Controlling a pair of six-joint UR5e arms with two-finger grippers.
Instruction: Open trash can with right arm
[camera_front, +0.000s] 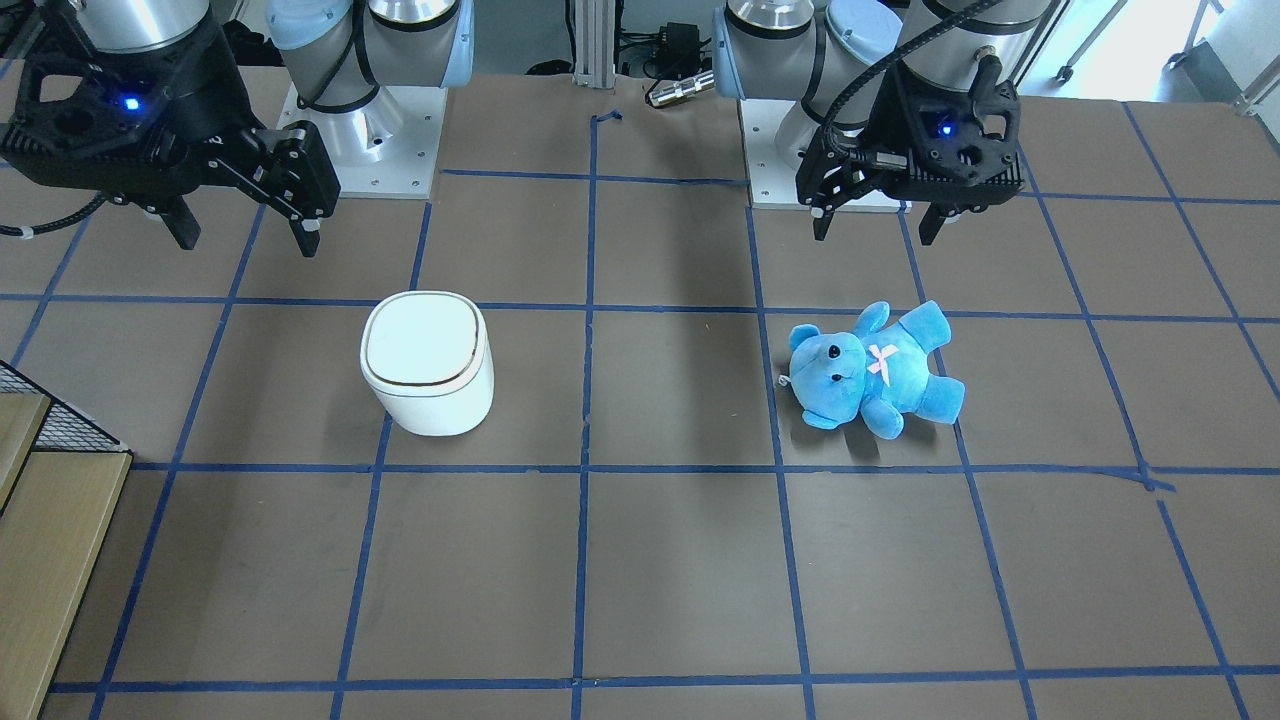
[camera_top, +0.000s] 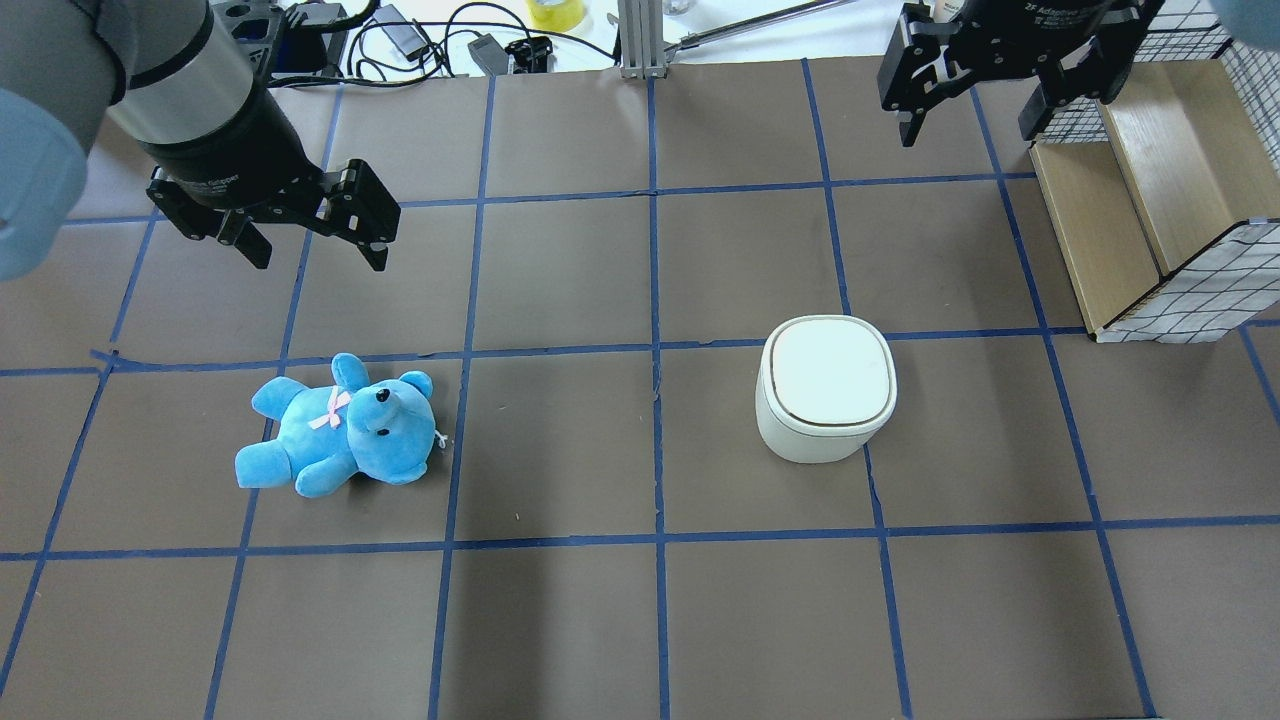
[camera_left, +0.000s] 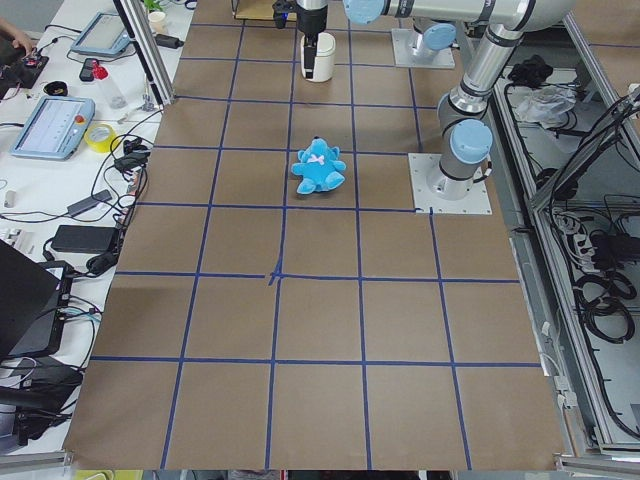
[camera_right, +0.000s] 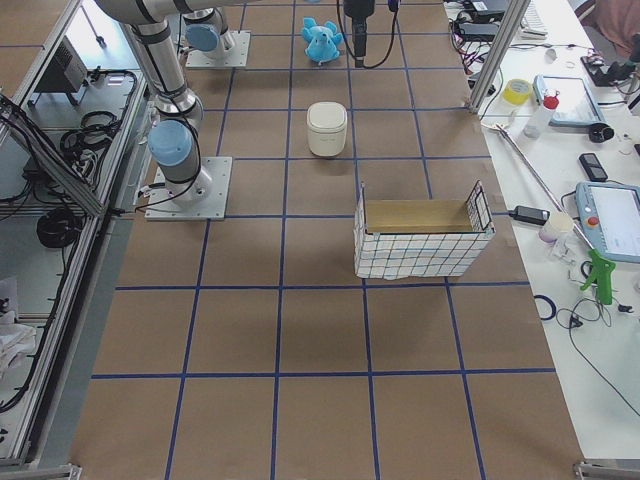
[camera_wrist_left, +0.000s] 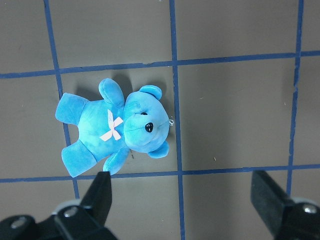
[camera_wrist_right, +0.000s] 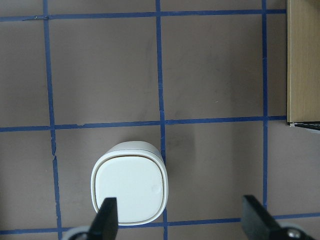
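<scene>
The white trash can (camera_top: 826, 385) stands upright on the brown table right of centre, its flat lid shut; it also shows in the front view (camera_front: 427, 362) and the right wrist view (camera_wrist_right: 129, 190). My right gripper (camera_top: 968, 130) is open and empty. It hangs high above the table, beyond the can and apart from it; the front view shows it too (camera_front: 245, 238). In the right wrist view the can's lid lies under its left finger (camera_wrist_right: 107, 215). My left gripper (camera_top: 315, 255) is open and empty above a blue teddy bear (camera_top: 340, 425).
The blue teddy bear (camera_front: 875, 370) lies on its back on the table's left half. A wire basket with wooden panels (camera_top: 1150, 180) stands at the far right, close to my right gripper. Cables and tools lie beyond the far edge.
</scene>
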